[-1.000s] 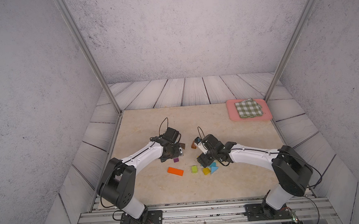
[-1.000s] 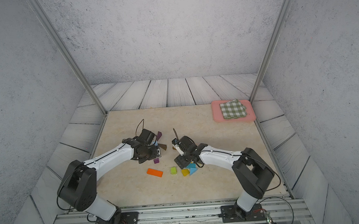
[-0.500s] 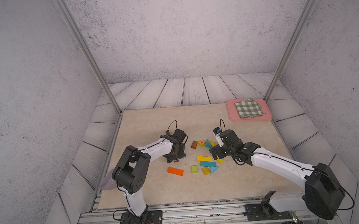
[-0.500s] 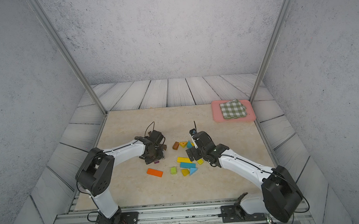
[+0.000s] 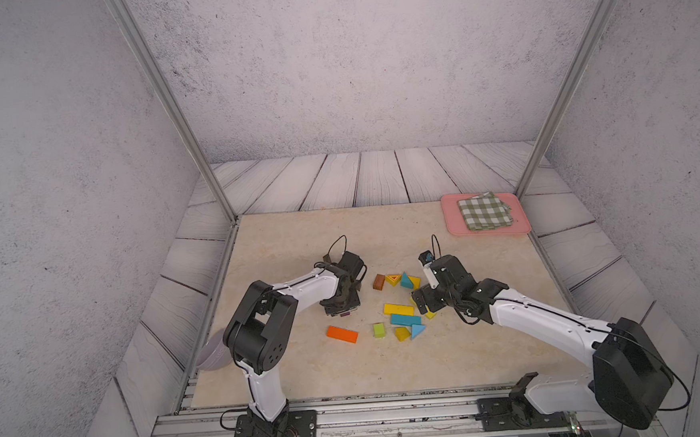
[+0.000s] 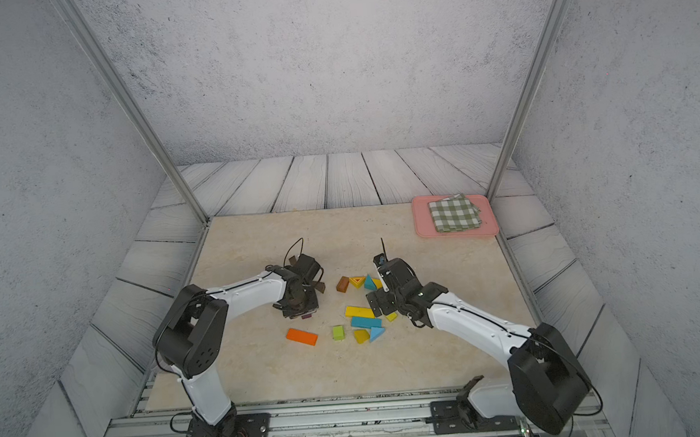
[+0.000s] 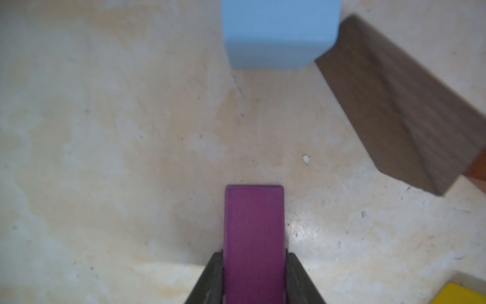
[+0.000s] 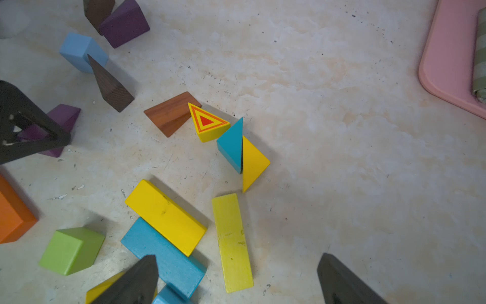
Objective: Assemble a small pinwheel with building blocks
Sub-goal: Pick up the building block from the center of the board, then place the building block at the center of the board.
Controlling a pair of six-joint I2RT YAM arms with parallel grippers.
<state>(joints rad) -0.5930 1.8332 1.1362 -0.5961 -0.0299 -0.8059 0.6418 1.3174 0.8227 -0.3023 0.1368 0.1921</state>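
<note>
Just now squeezes the left pincer (image 7: 253, 256) onto the purple wedge (image 7: 253, 223), keeps the right pincer (image 8: 238, 260) wide open over the yellow bars (image 8: 165, 217), so likely ready to lift a pinwheel piece.

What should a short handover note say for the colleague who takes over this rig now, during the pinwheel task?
Left gripper: shut on a purple wooden block, near a light-blue wooden cube and a dark-brown wooden wedge.
Right gripper: open, empty, over a pale-yellow wooden plank, next to a yellow wooden bar and a teal wooden bar.
An orange wooden bar and a green wooden cube lie apart, nearer the robot's base.
Done: a pinwheel is partly laid out around the light-blue cube.
Left: finish the pinwheel.
</note>
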